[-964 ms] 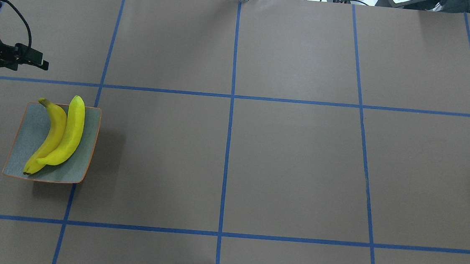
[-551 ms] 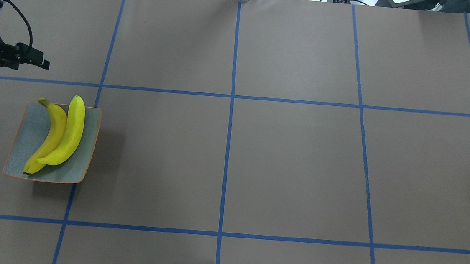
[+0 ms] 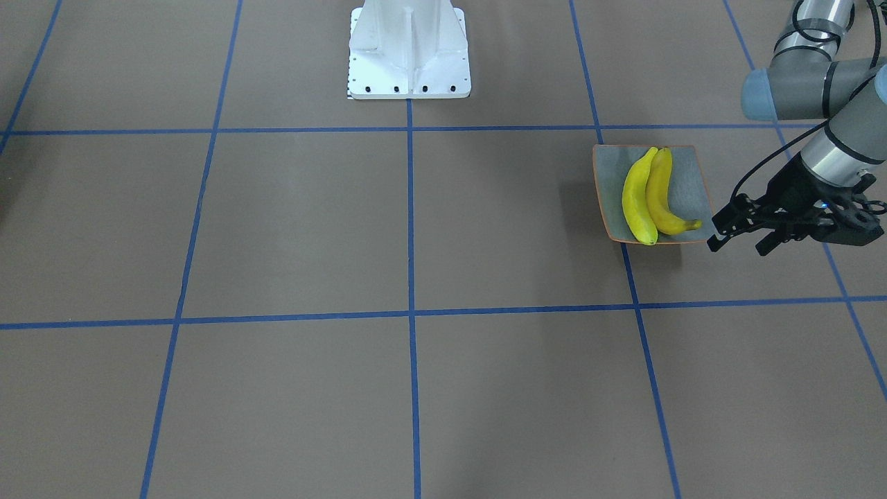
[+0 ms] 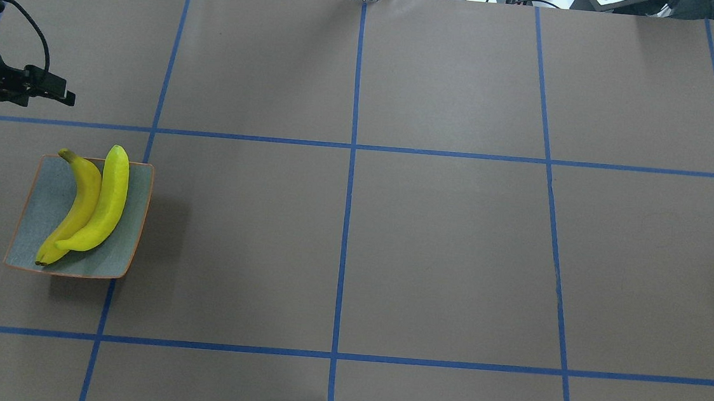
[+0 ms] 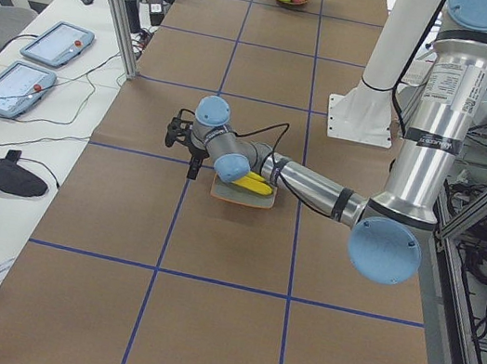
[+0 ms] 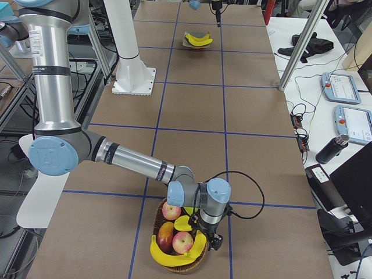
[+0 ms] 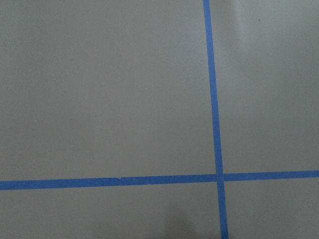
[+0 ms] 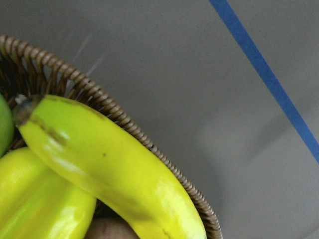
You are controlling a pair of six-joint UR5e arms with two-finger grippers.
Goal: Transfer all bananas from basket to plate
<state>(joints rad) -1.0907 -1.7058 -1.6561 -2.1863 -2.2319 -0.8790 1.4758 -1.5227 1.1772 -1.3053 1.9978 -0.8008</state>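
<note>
The square grey-green plate (image 4: 51,202) with an orange rim sits at the table's left and holds two yellow bananas (image 4: 108,206) (image 4: 79,204) side by side. It also shows in the front view (image 3: 689,187). My left gripper (image 4: 68,99) hovers beyond the plate, open and empty (image 3: 738,244). The wicker basket (image 6: 200,267) sits at the table's far right end, with two bananas (image 6: 174,256) (image 6: 185,222) in it. My right gripper (image 6: 214,243) is at the basket's rim, above a banana (image 8: 114,174). It is open.
Apples (image 6: 171,211) (image 6: 183,241) and a reddish fruit (image 6: 165,232) lie in the basket with the bananas. The white robot base (image 3: 409,55) stands at mid-table on the robot's side. Blue tape lines cross the brown table.
My left gripper has not moved near the left edge. The plate and its two bananas have not moved.
</note>
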